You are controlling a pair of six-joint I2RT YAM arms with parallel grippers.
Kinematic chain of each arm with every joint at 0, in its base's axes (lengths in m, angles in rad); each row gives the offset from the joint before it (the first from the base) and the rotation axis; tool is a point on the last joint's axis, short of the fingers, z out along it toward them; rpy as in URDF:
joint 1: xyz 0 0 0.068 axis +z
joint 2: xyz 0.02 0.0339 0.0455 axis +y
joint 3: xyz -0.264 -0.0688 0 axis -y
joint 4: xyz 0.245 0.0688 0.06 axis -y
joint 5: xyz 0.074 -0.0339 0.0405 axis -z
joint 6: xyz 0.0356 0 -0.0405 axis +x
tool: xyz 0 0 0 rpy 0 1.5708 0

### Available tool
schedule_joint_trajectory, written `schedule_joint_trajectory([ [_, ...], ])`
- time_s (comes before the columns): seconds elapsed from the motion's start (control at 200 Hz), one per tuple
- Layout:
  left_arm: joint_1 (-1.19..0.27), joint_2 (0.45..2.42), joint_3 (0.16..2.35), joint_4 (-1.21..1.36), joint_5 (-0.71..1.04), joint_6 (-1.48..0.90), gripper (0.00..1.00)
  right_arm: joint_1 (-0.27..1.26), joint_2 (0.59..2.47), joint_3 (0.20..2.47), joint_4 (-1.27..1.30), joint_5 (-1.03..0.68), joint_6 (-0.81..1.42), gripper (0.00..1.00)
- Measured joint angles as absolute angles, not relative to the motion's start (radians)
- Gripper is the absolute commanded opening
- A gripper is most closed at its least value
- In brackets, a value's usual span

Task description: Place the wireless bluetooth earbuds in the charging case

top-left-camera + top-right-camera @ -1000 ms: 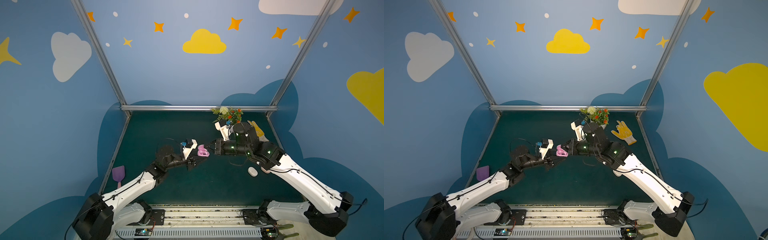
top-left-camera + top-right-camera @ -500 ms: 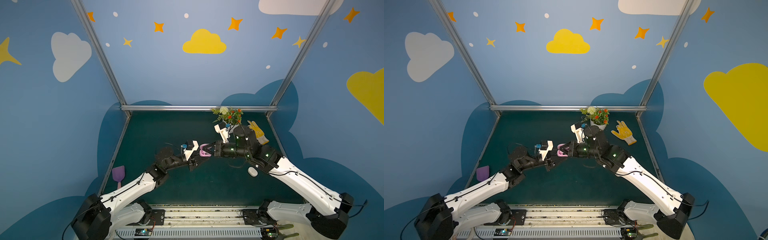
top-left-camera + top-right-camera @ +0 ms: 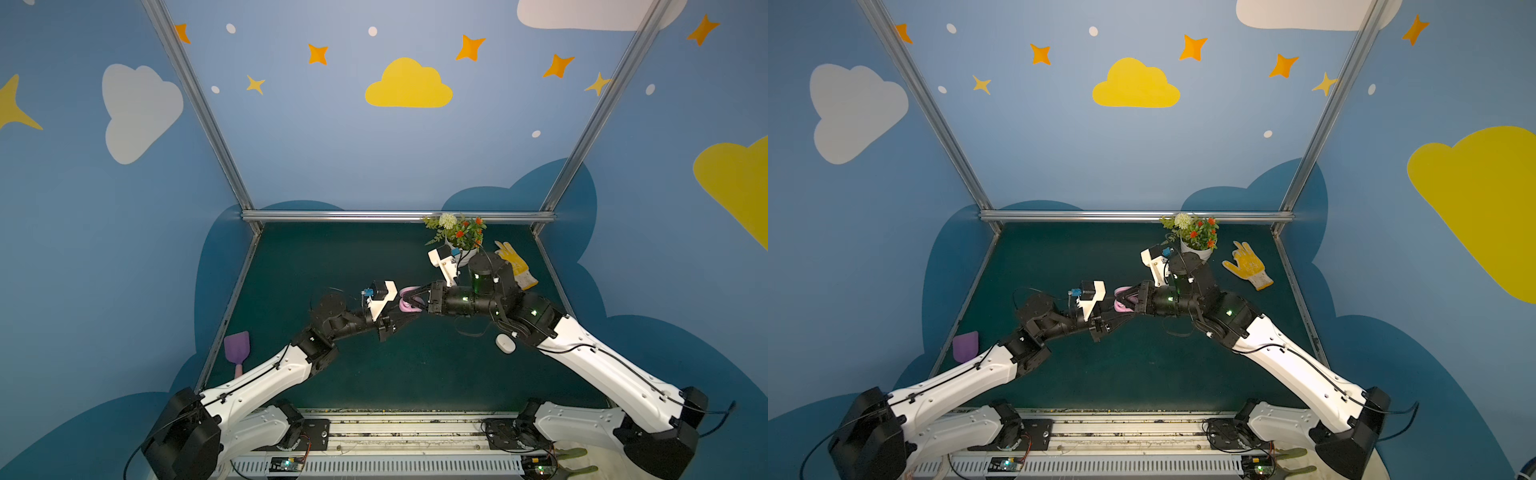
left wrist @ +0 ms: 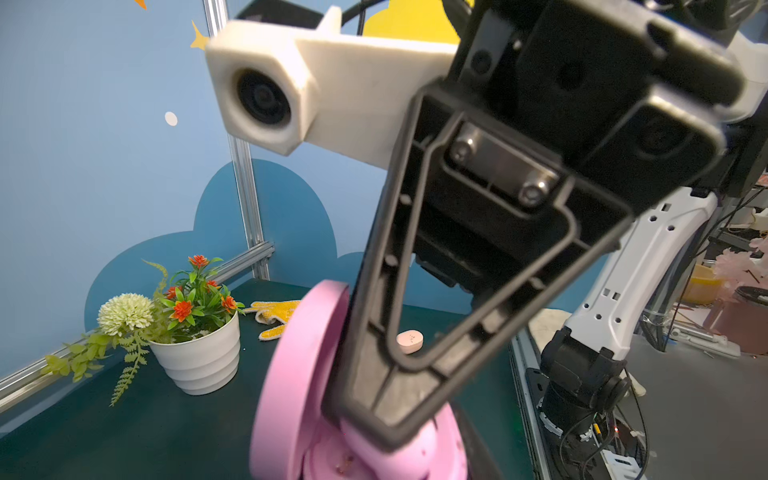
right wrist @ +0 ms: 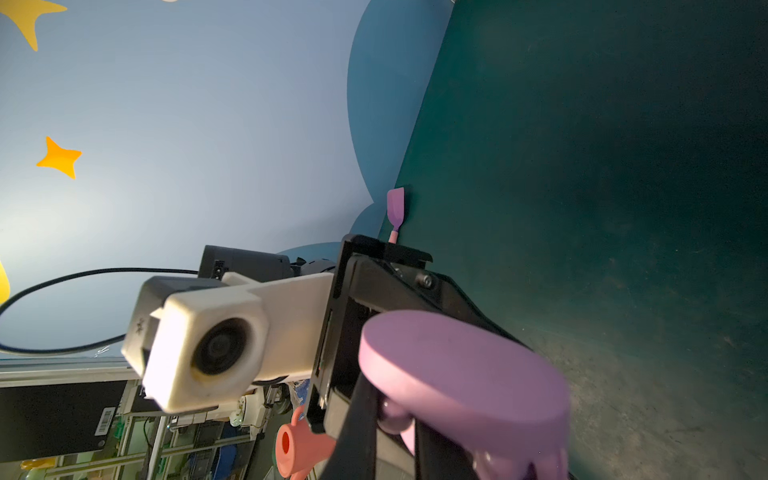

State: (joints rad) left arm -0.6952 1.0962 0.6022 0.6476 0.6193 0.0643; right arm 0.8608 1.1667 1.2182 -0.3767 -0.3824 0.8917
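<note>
The lilac-pink charging case (image 3: 405, 306) hangs in mid-air over the middle of the mat, its lid (image 4: 297, 374) swung open. My left gripper (image 3: 411, 316) is shut on its base from the left. My right gripper (image 3: 411, 300) reaches in from the right, shut on a small lilac earbud (image 5: 395, 412) that sits between its black fingers (image 5: 357, 432), right under the lid (image 5: 461, 365). In the left wrist view the right gripper's finger (image 4: 399, 399) presses over the case's base (image 4: 419, 453). Both top views show the two grippers meeting at the case (image 3: 1121, 306). Other earbuds are hidden.
A white case (image 3: 505, 343) lies on the mat under my right arm. A potted plant (image 3: 457, 235) and a yellow glove (image 3: 515, 266) stand at the back right. A purple scoop (image 3: 237, 349) lies at the mat's left edge.
Both grippers stay together at the case. The right arm has shifted only slightly, and neither grip has changed.
</note>
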Motion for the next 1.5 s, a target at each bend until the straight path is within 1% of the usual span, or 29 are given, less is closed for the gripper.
schedule_joint_trajectory([
  [0.085,-0.696,1.097,0.602,0.648,0.619,0.067,0.12,0.861,1.166,1.211,-0.37,-0.384,0.898,0.09],
  [0.17,-0.696,1.097,0.602,0.646,0.619,0.067,0.12,0.861,1.166,1.205,-0.366,-0.384,0.902,0.13],
  [0.295,-0.696,1.097,0.602,0.647,0.618,0.067,0.12,0.861,1.165,1.204,-0.367,-0.382,0.902,0.23],
  [0.481,-0.696,1.097,0.603,0.642,0.618,0.068,0.12,0.86,1.158,1.205,-0.382,-0.364,0.885,0.36],
  [0.546,-0.696,1.097,0.603,0.638,0.617,0.068,0.12,0.86,1.155,1.208,-0.393,-0.357,0.876,0.42],
  [0.601,-0.696,1.097,0.603,0.632,0.617,0.07,0.12,0.86,1.153,1.212,-0.403,-0.355,0.87,0.43],
  [0.806,-0.697,1.097,0.605,0.63,0.616,0.075,0.12,0.86,1.15,1.256,-0.476,-0.336,0.845,0.43],
  [1.076,-0.697,1.098,0.61,0.629,0.621,0.078,0.12,0.844,1.179,1.513,-0.666,-0.278,0.725,0.4],
  [1.191,-0.697,1.098,0.612,0.626,0.626,0.079,0.12,0.833,1.232,1.581,-0.723,-0.267,0.672,0.37],
  [1.282,-0.698,1.098,0.619,0.615,0.631,0.079,0.12,0.828,1.299,1.62,-0.761,-0.262,0.639,0.37],
  [1.402,-0.7,1.099,0.63,0.607,0.636,0.083,0.12,0.828,1.371,1.642,-0.804,-0.259,0.6,0.35],
  [1.502,-0.701,1.101,0.634,0.601,0.637,0.088,0.12,0.831,1.389,1.642,-0.838,-0.262,0.585,0.34],
])
